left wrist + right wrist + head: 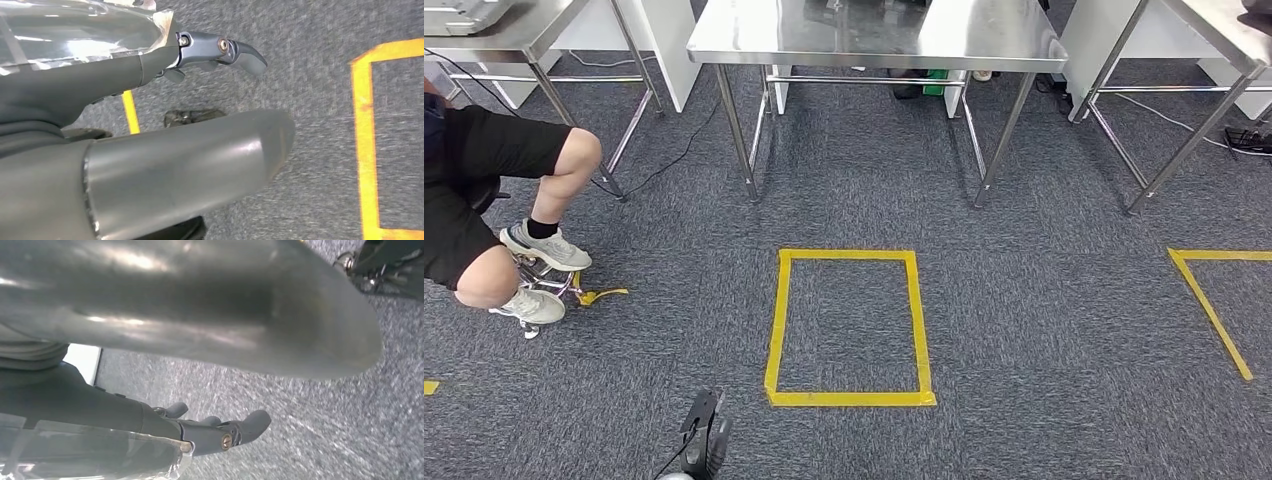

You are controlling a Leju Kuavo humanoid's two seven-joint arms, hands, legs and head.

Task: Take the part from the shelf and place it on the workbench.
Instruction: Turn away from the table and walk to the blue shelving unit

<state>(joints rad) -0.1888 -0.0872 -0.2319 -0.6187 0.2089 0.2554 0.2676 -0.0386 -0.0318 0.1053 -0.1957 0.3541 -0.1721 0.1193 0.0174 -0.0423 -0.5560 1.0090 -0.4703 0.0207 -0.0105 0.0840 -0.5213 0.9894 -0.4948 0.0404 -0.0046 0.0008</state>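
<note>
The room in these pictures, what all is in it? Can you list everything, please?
Steel tables: three, silver, across the far side.
Tape rectangle: one full outline, yellow, on the carpet in the middle; part of another to the right.
Carpet: grey, all over the floor.
Cables: dark and white, under the tables.
Person: one, seated at left, black shorts, grey shoes.
Left hand: hanging over the carpet, holding nothing.
Right hand: hanging likewise, holding nothing.

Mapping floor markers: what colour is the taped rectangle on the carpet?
Yellow taped rectangle; clearest in the head view.
</note>
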